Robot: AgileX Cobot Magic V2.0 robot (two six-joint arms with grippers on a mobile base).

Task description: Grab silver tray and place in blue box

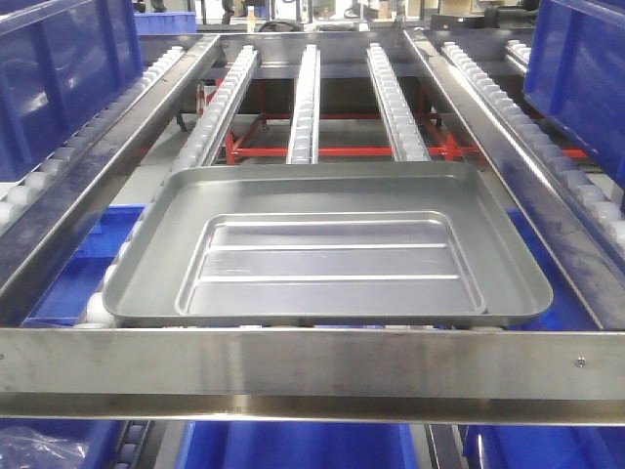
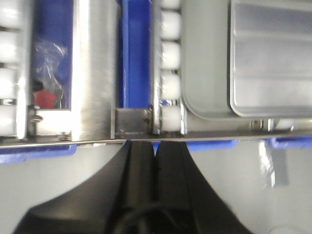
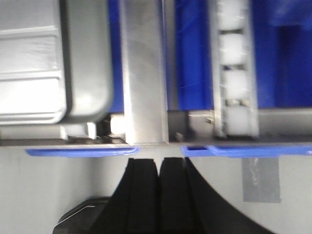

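The silver tray [image 1: 327, 249] lies flat on the roller rack, right behind the steel front rail [image 1: 312, 366]. No gripper shows in the front view. The left wrist view has the tray's near left corner [image 2: 243, 58] at the upper right. My left gripper [image 2: 155, 144] is shut and empty, in front of the rail and left of that corner. In the right wrist view the tray's near right corner [image 3: 53, 63] is at the upper left. My right gripper [image 3: 158, 161] is shut and empty, short of the rail. Blue plastic [image 1: 293, 445] shows under the rack; I cannot tell whether it is the blue box.
Tall blue bins stand on the side lanes, one at the left [image 1: 59, 68] and one at the right [image 1: 576, 59]. White rollers [image 2: 170, 58] and steel lane rails [image 3: 144, 73] run away from me. Blue rims [image 3: 83, 152] stick out under the front rail.
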